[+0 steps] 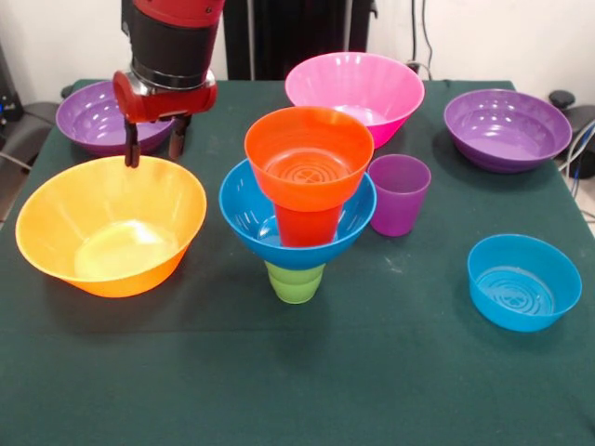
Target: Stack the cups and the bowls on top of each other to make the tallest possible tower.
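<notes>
The tower stands mid-table: a green cup [296, 282] upside down at the bottom, the medium blue bowl [249, 216] on it, the red cup [307, 226] in that bowl, and the small orange bowl [309, 153] on top. The purple cup [399, 193] stands just right of it. My gripper [154, 144] hangs open and empty above the far rim of the large yellow-orange bowl [111, 226], in front of a wide purple bowl [94, 115]. The large pink bowl [355, 88] is behind the tower. A second purple bowl [507, 128] is at the far right, the small shallow blue bowl [523, 282] at the near right.
The green cloth table [297, 390] has open room along its near edge. Cables and dark equipment [578, 139] lie beyond the right table edge. The robot's black pedestal [297, 37] stands behind the pink bowl.
</notes>
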Action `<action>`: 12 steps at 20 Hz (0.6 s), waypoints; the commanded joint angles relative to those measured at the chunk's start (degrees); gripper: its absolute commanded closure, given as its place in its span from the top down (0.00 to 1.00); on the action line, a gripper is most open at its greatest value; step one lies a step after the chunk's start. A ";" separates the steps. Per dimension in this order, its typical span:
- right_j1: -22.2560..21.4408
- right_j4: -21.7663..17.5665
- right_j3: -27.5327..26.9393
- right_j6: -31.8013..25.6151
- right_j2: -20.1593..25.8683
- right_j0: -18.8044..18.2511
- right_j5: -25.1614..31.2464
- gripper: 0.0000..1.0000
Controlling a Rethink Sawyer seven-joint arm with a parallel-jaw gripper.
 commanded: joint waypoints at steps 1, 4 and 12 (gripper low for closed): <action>0.69 -6.08 -3.00 -2.76 2.88 2.59 -4.20 1.00; -0.04 -7.48 -3.36 -2.26 1.96 3.33 -4.24 1.00; 0.49 -8.63 -3.89 -1.70 2.12 3.19 -3.91 1.00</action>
